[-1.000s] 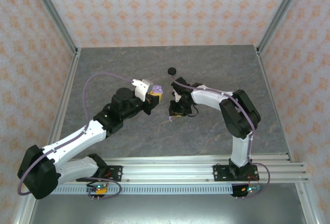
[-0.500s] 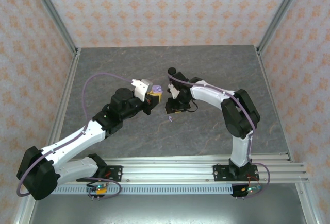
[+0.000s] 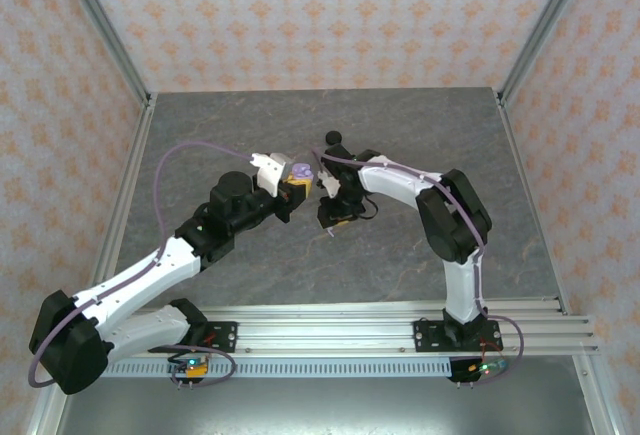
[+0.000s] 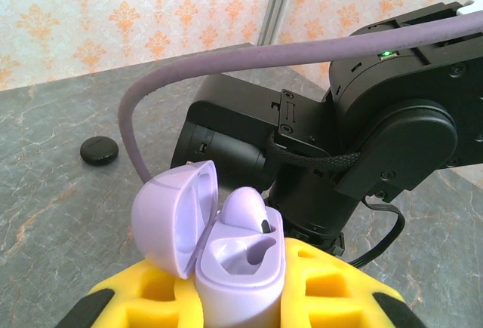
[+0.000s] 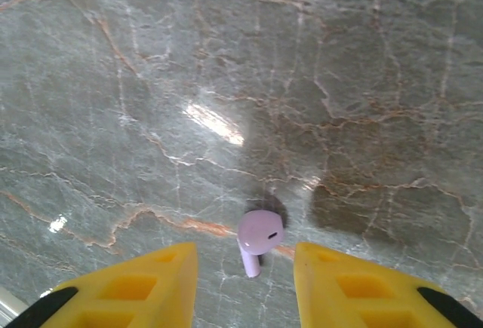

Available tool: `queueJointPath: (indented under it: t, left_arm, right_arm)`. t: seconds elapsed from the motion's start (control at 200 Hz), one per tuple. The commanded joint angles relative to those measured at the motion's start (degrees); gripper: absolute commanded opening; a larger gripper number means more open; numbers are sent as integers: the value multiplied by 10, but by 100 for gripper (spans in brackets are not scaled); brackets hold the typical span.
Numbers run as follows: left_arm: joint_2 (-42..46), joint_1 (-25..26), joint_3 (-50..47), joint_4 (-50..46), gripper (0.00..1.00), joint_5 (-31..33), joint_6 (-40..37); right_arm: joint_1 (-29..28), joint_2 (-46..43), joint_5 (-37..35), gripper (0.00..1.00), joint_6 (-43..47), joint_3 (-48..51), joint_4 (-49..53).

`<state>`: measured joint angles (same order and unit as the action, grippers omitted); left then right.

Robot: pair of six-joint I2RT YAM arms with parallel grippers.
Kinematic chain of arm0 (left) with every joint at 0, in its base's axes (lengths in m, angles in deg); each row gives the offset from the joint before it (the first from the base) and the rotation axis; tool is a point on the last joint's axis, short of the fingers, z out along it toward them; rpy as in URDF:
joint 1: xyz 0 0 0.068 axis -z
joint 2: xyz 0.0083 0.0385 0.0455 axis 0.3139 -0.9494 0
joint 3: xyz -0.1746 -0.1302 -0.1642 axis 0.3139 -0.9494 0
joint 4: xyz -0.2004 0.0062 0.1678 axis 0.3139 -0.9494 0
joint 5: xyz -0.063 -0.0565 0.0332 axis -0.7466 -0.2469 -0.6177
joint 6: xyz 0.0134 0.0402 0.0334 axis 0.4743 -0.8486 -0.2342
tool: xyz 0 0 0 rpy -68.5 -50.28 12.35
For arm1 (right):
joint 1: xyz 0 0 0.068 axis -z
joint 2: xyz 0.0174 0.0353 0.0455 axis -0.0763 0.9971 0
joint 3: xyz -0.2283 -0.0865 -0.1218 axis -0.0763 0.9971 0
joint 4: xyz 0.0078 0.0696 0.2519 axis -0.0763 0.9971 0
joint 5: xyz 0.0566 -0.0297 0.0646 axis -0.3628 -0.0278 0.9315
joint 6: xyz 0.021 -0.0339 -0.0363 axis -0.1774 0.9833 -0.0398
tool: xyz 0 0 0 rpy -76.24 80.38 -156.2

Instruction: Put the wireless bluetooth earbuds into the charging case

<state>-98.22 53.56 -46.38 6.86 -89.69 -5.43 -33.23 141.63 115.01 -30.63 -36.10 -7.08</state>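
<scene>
The loose earbud (image 5: 259, 236) is pale lilac, with a bulb head and a short stem. It looks like hard, glossy plastic, so I judge it very light, stiff and slippery, and likely to skid or pop out of a pinch that lands on its curves. The safest hold is probably across the two sides of the head, gently. That leaves the stem free, since the stem must go into the socket first.

It lies flat on the table (image 5: 151, 79). From the charging case (image 4: 241, 268) it is down on the stone, near the case, to its right and a little toward the arm bases. Its long axis runs head to stem, roughly along the gap between the right fingers (image 5: 136, 283). The head points away from them and the stem back toward them, angled slightly left. Those fingers are partly spread on either side of it, touching nothing and holding nothing.

The left fingers (image 4: 339, 298) are clamped on the lower body of the case, which is held upright with its lid (image 4: 170, 215) hinged open to the left. One lilac earbud (image 4: 243, 209) already sits in the far socket, head up. The near socket is empty and opens upward, so the loose one will need tipping stem-down to enter.
</scene>
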Motion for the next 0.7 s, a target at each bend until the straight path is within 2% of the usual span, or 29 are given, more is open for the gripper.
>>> queueJointPath:
  t: [0.0,0.691]
  left_arm:
    - [13,2,1,4,8,16,-7]
    - [16,2,-2,-1,8,20,-8]
  right_arm:
    - [-4,17,-19,39,13,-20,23]
    - [-25,50,-60,35,22,-49,50]
